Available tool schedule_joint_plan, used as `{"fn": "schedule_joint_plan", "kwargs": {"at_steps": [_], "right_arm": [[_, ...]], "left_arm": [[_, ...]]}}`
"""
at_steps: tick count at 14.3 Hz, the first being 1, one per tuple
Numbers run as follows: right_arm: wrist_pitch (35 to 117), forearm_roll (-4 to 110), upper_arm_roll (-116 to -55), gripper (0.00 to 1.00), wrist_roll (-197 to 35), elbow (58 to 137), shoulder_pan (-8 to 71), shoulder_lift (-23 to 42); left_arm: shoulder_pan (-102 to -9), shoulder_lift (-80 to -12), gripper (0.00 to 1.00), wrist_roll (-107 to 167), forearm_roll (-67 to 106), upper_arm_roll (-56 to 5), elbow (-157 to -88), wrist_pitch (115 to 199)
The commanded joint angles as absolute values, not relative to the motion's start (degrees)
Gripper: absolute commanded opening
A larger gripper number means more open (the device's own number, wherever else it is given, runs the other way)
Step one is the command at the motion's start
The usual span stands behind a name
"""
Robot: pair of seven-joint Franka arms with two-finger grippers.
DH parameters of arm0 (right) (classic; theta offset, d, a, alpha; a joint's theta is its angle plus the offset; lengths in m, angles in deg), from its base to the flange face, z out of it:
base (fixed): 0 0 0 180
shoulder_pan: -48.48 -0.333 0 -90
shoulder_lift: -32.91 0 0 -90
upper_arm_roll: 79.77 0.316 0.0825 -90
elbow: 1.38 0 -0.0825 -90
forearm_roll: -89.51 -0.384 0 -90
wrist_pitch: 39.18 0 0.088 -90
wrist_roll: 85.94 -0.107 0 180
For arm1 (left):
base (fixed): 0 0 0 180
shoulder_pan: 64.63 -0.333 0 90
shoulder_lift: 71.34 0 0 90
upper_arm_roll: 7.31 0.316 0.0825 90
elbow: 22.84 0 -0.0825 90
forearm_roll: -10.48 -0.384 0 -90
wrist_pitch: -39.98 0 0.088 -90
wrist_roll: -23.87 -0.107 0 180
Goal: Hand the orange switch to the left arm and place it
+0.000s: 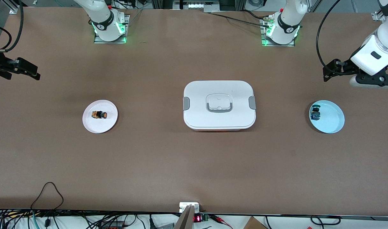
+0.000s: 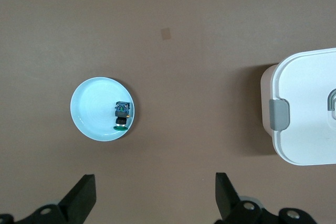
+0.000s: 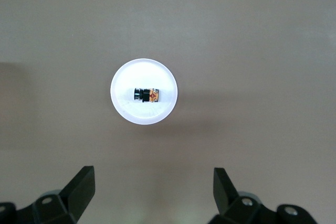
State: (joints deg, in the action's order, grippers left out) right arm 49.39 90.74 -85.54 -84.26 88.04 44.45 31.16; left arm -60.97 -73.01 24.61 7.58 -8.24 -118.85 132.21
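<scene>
The orange switch lies on its side on a small white plate toward the right arm's end of the table. The right wrist view shows it on that plate. My right gripper hangs open and empty over bare table at that end, apart from the plate; its open jaws show in its wrist view. The white lidded box sits at mid-table. My left gripper is open and empty over the table at the left arm's end, also seen in its wrist view.
A light blue plate toward the left arm's end holds a blue switch with a teal cap. The left wrist view shows this plate, the switch and one end of the box. Cables run along the table's front edge.
</scene>
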Motion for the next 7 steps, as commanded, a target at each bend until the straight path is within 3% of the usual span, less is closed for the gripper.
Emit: {"fn": "schedule_joint_plan", "kwargs": {"at_steps": [1,7], "right_arm": [[48.2,90.1,-85.8,1.00,-83.6,87.7,44.4,31.9],[49.1,90.0,-85.6,1.00,-84.4,87.7,44.4,30.6]], "left_arm": [[-60.5,-72.9,1.00,24.7,8.8,-7.8,-118.0,131.4],[-60.5,-72.9,1.00,24.7,8.8,-7.8,-118.0,131.4]]}}
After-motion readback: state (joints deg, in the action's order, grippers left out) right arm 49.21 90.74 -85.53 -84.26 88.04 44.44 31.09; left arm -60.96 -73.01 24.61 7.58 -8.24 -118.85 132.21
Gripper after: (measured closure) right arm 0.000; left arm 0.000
